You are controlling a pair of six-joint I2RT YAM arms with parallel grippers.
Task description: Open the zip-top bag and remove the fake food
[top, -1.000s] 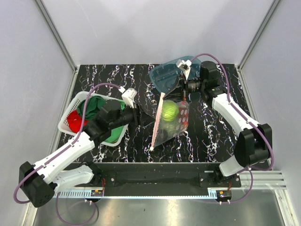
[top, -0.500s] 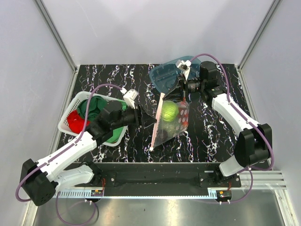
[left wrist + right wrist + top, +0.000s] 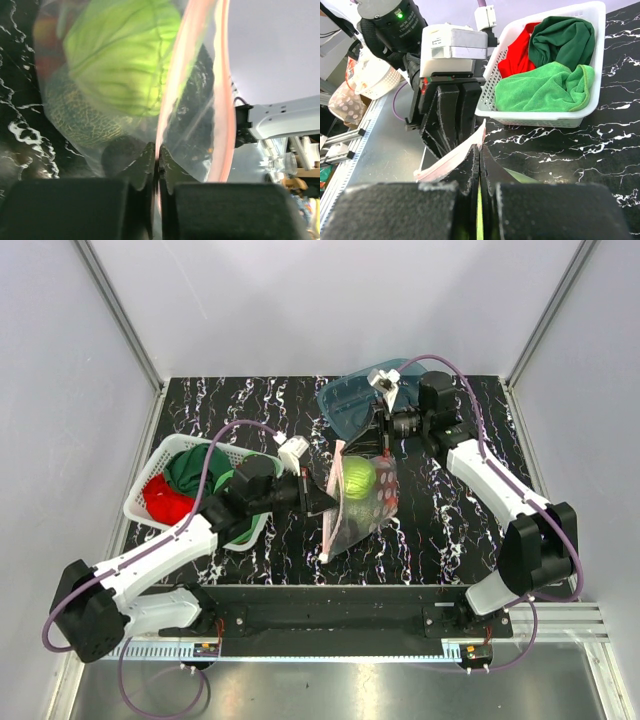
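Underneath everything: black marbled table (image 3: 250,410), walled by pale panels (image 3: 330,300) on three sides.

Next in size, the arms. Left arm (image 3: 160,550): reaches in from the near left, crossing the basket's near corner. Right arm (image 3: 490,475): bends in from the near right. Meet at the table's middle.

On the left half: white basket (image 3: 135,508), holding a dark green cloth (image 3: 192,468), a red cloth (image 3: 160,498) and a lighter green cloth (image 3: 540,90) (all three clearest from the right wrist).

At the far middle: blue-tinted clear bin (image 3: 345,400), lying on the table just behind the right wrist.

Between the grippers: zip-top bag (image 3: 355,525), clear with a pink zip strip. Hangs from its mouth, tilted, lower corner pointing at the near edge; cannot tell whether that corner touches the table. Mouth parted, the two pink lips apart in the left wrist view.

Inside the bag: green cabbage (image 3: 359,476) uppermost, netted melon (image 3: 75,120) pressed against it, something red (image 3: 389,490) on the side toward the right arm (too blurred to name).

Left gripper (image 3: 333,502): clamps one pink lip, pads pressed together with the strip running straight between them. Right gripper (image 3: 382,447): pinches the bag's top edge the same way, fingers closed, a pink strip end poking out toward the left gripper's black fingers just opposite.
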